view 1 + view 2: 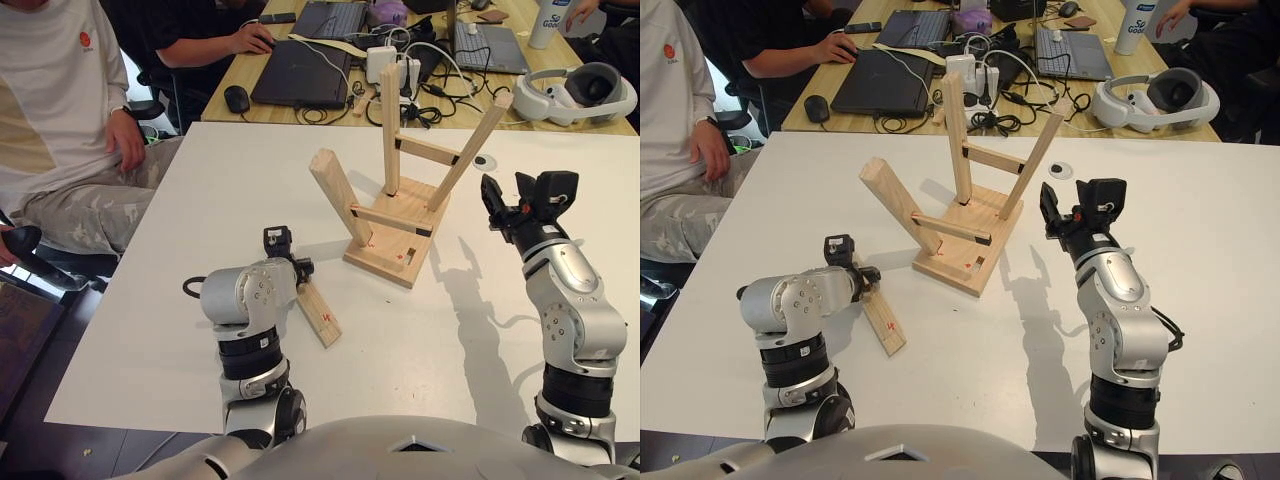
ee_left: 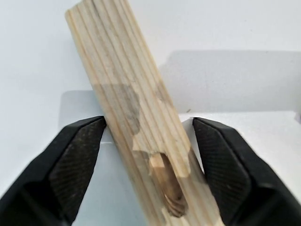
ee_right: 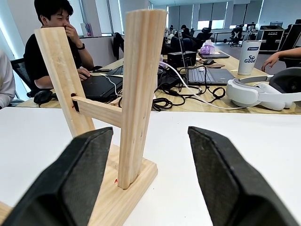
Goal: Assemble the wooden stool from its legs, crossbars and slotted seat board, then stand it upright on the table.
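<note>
**A:** What sits on the white tabletop (image 1: 150, 330)?

**B:** A partly built wooden stool (image 1: 395, 215), upside down, at the middle of the tabletop. Its slotted seat board (image 1: 385, 262) lies flat, and three legs rise from it. The left leg (image 1: 338, 195) leans out to the left. The far leg (image 1: 390, 130) stands nearly straight. The right leg (image 1: 468, 150) leans out to the right.

**A:** Are the legs joined?

**B:** Yes. One crossbar (image 1: 428, 150) links the far leg and the right leg. Another crossbar (image 1: 390, 220), lower and nearer, runs from the left leg towards the right one.

**A:** Any loose parts?

**B:** One loose leg (image 1: 318, 315) lies flat on the tabletop, near and to the left of the stool, apart from the seat board. The end seen from the left wrist has an empty slot cut into the wood.

**A:** Where is the left hand?

**B:** The left hand (image 2: 148, 122) is down over the far end of that loose leg, straddling it. I cannot tell whether it grips the wood or only brackets it.

**A:** And the right hand?

**B:** The right hand (image 3: 149, 134) is released, its two black fingers (image 3: 80, 179) spread wide and holding nothing. It hangs above the tabletop just to the right of the stool, aimed at the legs without touching them.

**A:** Anything behind?

**B:** A wooden desk (image 1: 240, 112) beyond the far edge carries a closed laptop (image 1: 300, 72), tangled cables (image 1: 400, 60) and a white headset (image 1: 575, 92).
</note>
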Motion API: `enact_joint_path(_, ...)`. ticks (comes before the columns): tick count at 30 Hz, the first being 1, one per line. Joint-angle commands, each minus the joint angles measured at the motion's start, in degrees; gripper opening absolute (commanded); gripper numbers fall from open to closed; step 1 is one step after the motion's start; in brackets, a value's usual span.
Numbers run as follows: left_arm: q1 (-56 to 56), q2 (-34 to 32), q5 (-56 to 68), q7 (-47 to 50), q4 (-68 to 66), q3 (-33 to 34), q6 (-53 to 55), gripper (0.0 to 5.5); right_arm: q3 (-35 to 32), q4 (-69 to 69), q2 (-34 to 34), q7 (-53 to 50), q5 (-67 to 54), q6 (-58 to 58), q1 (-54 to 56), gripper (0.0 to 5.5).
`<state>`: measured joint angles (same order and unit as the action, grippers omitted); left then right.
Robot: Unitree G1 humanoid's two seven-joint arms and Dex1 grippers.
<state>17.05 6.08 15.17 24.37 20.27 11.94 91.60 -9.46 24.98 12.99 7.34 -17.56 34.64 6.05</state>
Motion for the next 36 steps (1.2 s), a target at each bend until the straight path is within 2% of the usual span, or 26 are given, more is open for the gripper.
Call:
enact_joint_path(1, -3.3, 7.0, -0.5, -1.2, -0.3, 1.3, 0.9, 2.85, -0.6, 0.3, 0.7, 0.3, -0.3, 0.7, 0.9, 2.99)
enact_joint_path(4, -1.7, 5.1, -0.4, -2.6, -0.1, 3.5, 0.9, 2.43, -1.5, 0.6, 0.7, 0.3, -1.2, 0.9, 1.5, 2.99)
enact_joint_path(7, 2.1, -4.1, -0.7, -6.7, 0.6, 4.5, -0.9, 2.05, -4.2, 2.5, -0.5, 1.9, -6.5, 0.5, 2.6, 2.99)
enact_joint_path(9, 5.3, -12.4, -1.6, -10.4, -0.4, 3.2, -6.0, 2.05, -6.9, 4.4, -1.8, 3.0, -12.5, 0.4, 3.5, 2.99)
enact_joint_path(14, 12.5, -22.2, -4.0, -15.8, -4.9, 2.6, -17.9, 2.05, -10.3, 3.8, -2.0, 3.9, -22.2, 0.6, 7.1, 2.99)
enact_joint_path(18, 19.5, -31.3, -10.1, -20.1, -6.6, -3.2, -35.0, 2.05, -13.3, 2.1, -1.5, 3.5, -30.8, 1.2, 11.1, 2.99)
enact_joint_path(22, 28.0, -42.2, -23.3, -26.9, -7.4, -15.5, -63.6, 2.04, -14.8, 1.7, -0.6, 4.0, -42.0, 2.3, 14.6, 2.99)
enact_joint_path(23, 29.3, -42.9, -25.8, -29.8, -6.9, -19.6, -71.2, 2.04, -14.9, 1.7, -0.4, 4.5, -44.9, 2.3, 15.4, 2.99)
enact_joint_path(25, 29.9, -40.6, -26.4, -35.9, -5.1, -26.4, -77.8, 2.04, -13.9, 2.4, -0.1, 5.8, -49.2, 2.3, 16.8, 2.99)
enact_joint_path(29, 26.4, -35.9, -26.9, -43.7, -3.7, -35.1, -82.8, 2.04, -11.2, 2.1, 1.0, 10.1, -55.8, 3.1, 19.5, 2.99)
enact_joint_path(36, 25.5, -28.8, -29.5, -47.4, -3.4, -38.2, -81.5, 2.04, -10.5, -4.4, 5.2, 15.1, -57.0, 2.2, 24.9, 2.99)
